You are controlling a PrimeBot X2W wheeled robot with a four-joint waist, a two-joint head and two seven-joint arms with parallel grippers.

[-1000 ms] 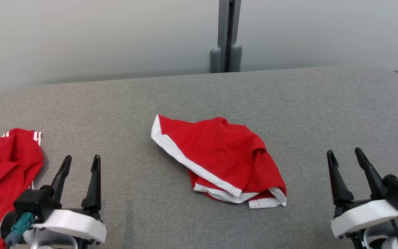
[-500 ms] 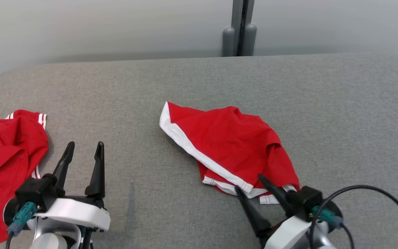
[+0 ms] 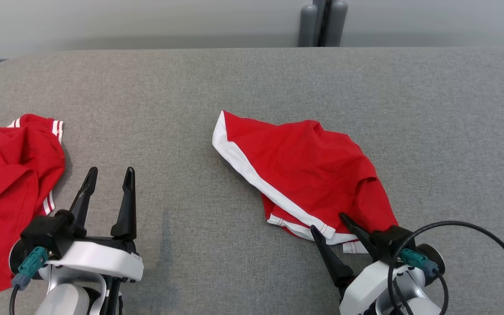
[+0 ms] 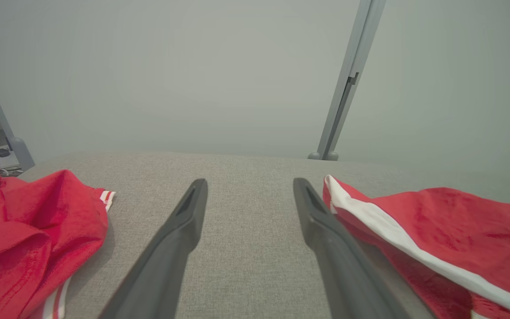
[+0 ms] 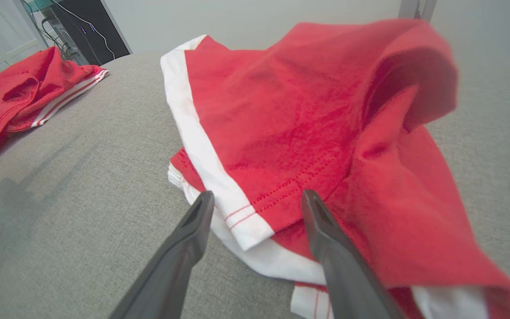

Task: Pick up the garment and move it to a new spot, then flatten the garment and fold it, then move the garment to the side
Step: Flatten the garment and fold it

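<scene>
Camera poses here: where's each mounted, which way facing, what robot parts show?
Head: on the head, looking forward and down at the grey surface; left tool lower left, right tool lower right by the centre garment, both open.
Left wrist: on left arm, looking low along the surface toward the wall; own fingers frame bare surface.
Right wrist: on right arm, close on that garment's white hem; own fingers flank its corner.
Shared: all three show the centre garment and the second garment.
</scene>
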